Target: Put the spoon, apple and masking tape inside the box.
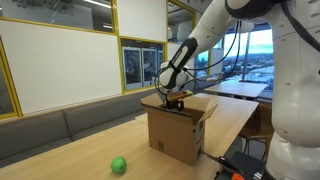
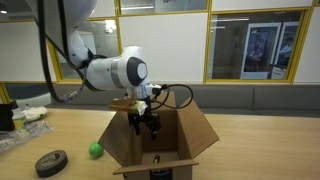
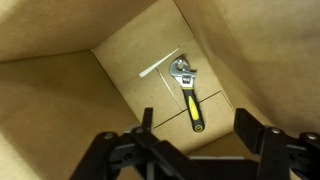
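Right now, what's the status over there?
End effector open, empty, over box. Spoon inside, beside wrench. Apple out on table. Nothing seen blocking.

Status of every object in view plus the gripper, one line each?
Large brown cardboard box: upright, flaps open.
Small bright green apple: on table, outside box.
Dark tape roll: flat on table, outside box.
Thin white spoon: lying on box floor.
Yellow-handled metal wrench: lying on box floor.
Gripper: at box opening, fingers open, empty.
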Robot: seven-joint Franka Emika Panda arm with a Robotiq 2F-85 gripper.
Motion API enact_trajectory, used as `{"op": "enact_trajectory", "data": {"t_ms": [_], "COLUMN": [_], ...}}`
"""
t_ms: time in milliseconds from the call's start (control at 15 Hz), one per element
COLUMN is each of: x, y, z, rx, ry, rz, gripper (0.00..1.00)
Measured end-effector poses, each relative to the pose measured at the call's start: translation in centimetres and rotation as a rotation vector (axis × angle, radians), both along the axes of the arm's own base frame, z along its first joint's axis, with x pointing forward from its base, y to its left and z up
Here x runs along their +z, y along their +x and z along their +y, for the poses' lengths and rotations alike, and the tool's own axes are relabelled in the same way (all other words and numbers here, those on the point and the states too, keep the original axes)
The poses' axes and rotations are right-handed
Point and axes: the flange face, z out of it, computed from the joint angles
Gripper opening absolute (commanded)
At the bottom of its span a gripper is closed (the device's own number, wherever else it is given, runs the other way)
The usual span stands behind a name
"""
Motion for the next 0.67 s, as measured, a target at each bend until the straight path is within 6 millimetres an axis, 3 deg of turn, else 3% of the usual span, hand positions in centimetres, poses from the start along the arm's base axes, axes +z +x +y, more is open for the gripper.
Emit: {"op": "enact_trajectory", "data": {"t_ms": [400,667], "x": [0.7,3.1], "y": [0.1,0.2], "z": [1.7,4.8], "rx": [0.028,0.083], "ry": [0.073,0.12], "rz": [0.004,-0.011], "gripper": [1.0,1.0]}}
